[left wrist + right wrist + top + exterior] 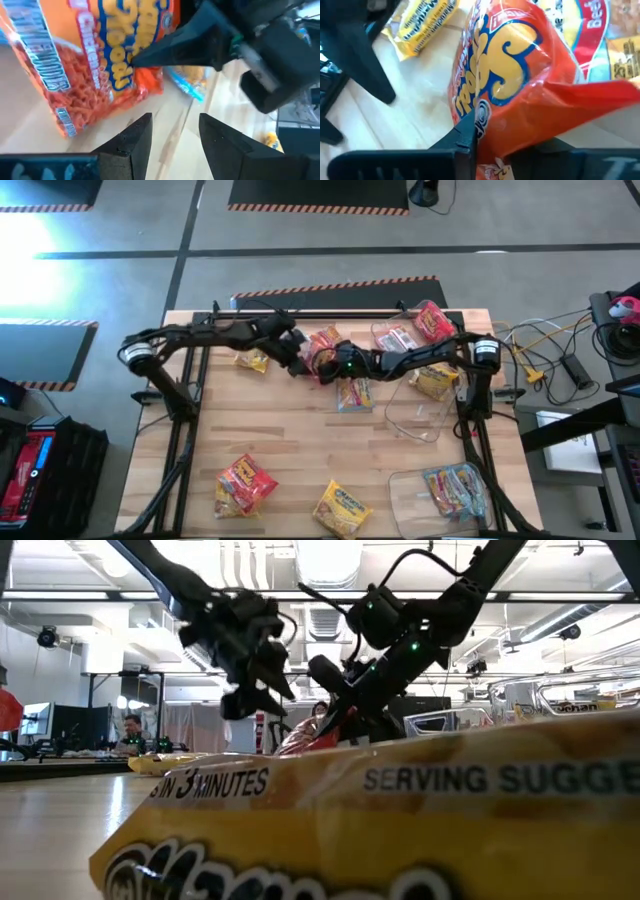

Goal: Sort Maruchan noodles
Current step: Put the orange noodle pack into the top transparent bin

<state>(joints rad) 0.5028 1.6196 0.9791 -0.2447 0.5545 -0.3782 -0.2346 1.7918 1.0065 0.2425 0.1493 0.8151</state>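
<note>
Two arms meet over the far middle of the worktop, and the action is all on one red packet. The right fingers are pinched on its lower edge: one dark finger sits against the front face by the printed logo, the crinkled plastic folds down between the pair, and the rest of the packet stands up and away from them, tilted. In the low view the same packet shows as a red sliver under the right fingers, lifted off the wood.

The left fingers are parted with nothing between them, just bare wood showing in the gap. They hover just beside the red packet, which hangs a bit beyond their tips, not touching. From above, the left fingers sit right next to the right ones.

Other packets are scattered around: a yellow one far left, a blue one just near of the arms, a red one and a yellow one along the near edge. On the right are clear tubs, the far one and the near one with packets inside.
</note>
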